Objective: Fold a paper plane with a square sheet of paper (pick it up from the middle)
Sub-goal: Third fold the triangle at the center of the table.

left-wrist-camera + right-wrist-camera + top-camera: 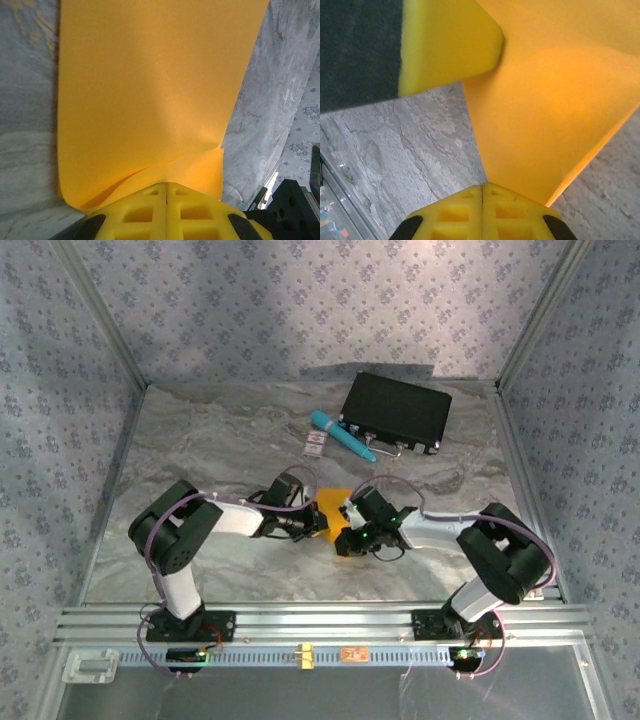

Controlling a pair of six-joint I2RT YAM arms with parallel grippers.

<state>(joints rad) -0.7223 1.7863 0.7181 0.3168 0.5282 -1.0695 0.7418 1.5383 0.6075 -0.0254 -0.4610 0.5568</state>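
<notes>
While both arms meet at mid-surface in the top view, my left tool (303, 525) and right tool (352, 537) sit close together. The square sheet of paper (331, 504) is between them, an orange patch just behind the wrists. The black case (395, 412), teal pen (342, 435) and small white-and-red card (315, 445) lie well apart toward the far side, so I judge them no hazard to the fold.

Left wrist: my left tool (166, 194) is clenched, pads meeting at a seam, and the sheet (150, 85) runs out from it. Two layers curl apart just ahead of the pads, so I judge I am gripping a soft bend, not a set crease. Marbled surface (25, 110) shows past both side edges.

Right wrist: my right tool (483, 194) is likewise clenched, on a narrowing part of the sheet (550, 105). A yellow pad of the left tool (450, 45) sits at top left, against the paper's edge. I cannot tell whether the sheet is clear of the surface (410, 145).

Judgement: a fold is in hand and the plane is not yet formed. To do it well:
- Move both tools in concert, so the thin paper neither stretches nor buckles.
- Bring the edges flush before flattening.
- Lay the bend onto the surface and press along it, not across.
- Loosen one tool only once the other pins the sheet.
</notes>
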